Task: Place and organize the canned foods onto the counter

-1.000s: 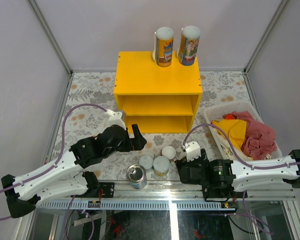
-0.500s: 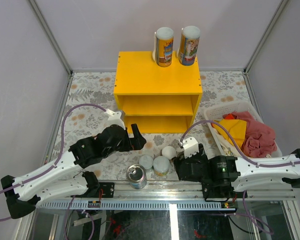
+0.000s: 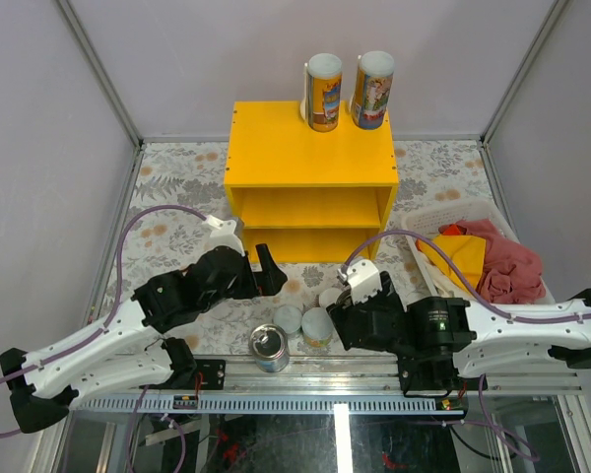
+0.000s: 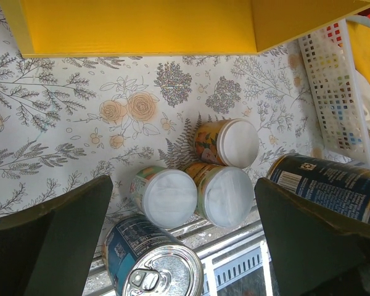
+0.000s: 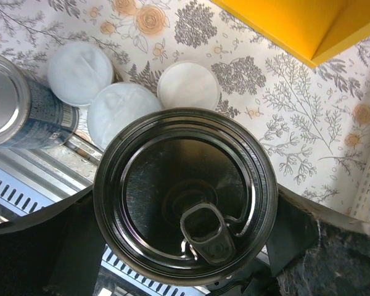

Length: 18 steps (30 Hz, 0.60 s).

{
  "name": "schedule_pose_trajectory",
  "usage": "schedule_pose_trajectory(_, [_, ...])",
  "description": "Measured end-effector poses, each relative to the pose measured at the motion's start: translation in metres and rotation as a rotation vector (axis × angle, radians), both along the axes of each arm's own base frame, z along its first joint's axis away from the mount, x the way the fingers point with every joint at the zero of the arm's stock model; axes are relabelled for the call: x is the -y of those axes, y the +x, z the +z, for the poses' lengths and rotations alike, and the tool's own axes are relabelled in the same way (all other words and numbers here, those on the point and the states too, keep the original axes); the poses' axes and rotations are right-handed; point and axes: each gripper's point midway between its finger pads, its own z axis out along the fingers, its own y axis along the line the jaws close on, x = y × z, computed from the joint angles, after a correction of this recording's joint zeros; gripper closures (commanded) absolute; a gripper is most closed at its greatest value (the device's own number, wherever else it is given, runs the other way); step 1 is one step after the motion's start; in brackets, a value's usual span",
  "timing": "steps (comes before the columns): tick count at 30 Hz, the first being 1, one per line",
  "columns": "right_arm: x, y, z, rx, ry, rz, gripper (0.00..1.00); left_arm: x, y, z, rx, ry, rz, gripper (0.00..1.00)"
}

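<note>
Top view: two tall cans [image 3: 324,92] already stand on the counter [image 3: 295,148], and the right gripper [image 3: 341,313] hangs by the small cans [image 3: 318,323] near the front edge. Left wrist: the left gripper [image 4: 185,240] is spread wide above those three, holding nothing, with a spare tin [image 4: 154,268] just beside them. Right wrist: the jaws are clamped on a blue tin [image 5: 185,194], upright. Looks like the carry step to me. Next it needs lifting up and setting down near the tall ones without knocking them.
</note>
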Motion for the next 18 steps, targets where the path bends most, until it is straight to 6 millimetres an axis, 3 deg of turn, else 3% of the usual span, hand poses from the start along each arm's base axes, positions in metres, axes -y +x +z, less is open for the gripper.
schedule_pose_trajectory(5, [-0.007,0.001,0.022,0.021,0.016,0.027,0.73,-0.001,0.001,0.001,0.003,-0.005,0.004,0.0])
schedule_pose_trajectory(12, [-0.023,0.01,0.082,0.094,0.062,0.047,0.76,-0.002,0.0,-0.001,0.002,-0.003,0.006,0.0])
schedule_pose_trajectory(18, [-0.032,0.015,0.114,0.139,0.077,0.055,0.79,-0.003,0.0,0.0,0.004,-0.006,0.007,0.0])
